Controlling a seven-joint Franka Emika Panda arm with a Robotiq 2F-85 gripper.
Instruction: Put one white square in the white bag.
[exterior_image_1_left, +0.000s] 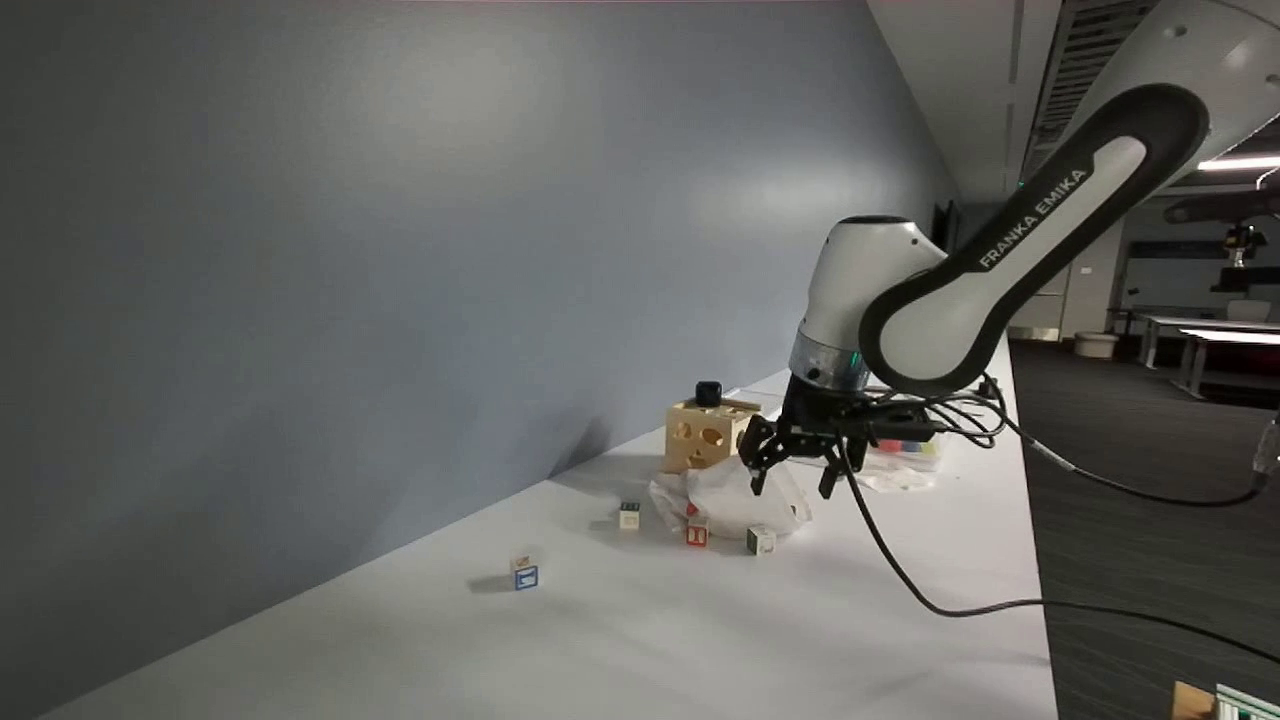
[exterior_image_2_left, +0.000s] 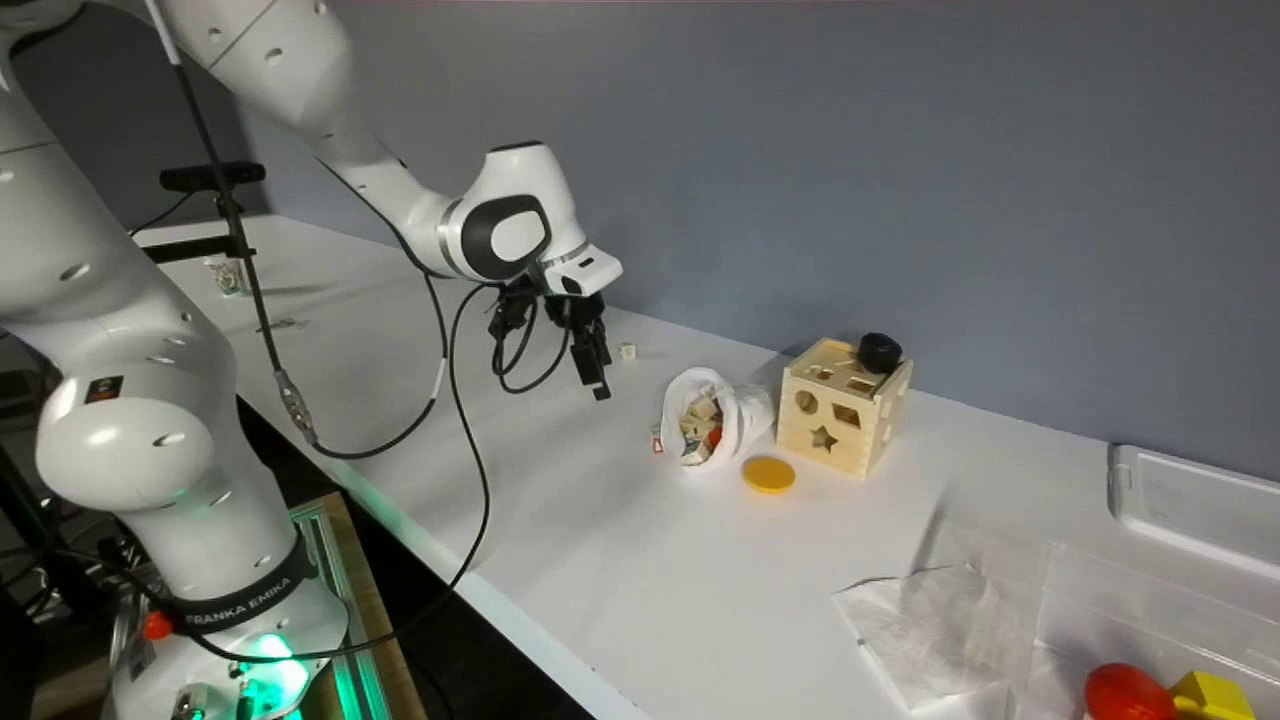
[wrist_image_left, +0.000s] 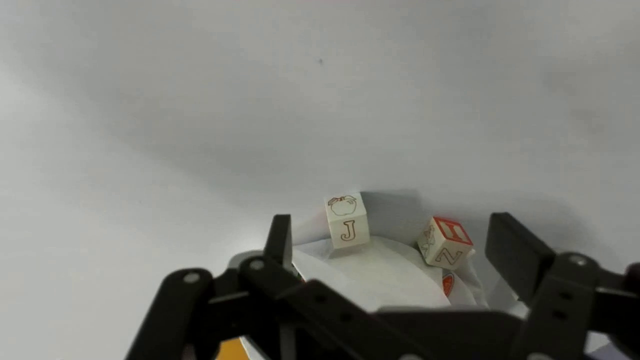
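Your pincer stands wide above bench. You have white J block on bench, just beside white bag; red-framed block sits near both. Bag holds further blocks inside.

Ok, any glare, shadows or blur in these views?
Wrist view: lettering on the J block and Z block reads clearly, with shadow between them; the end effector is nearly black. In an exterior view, soft glare on the wall; in an exterior view, green light washes out part of the base.
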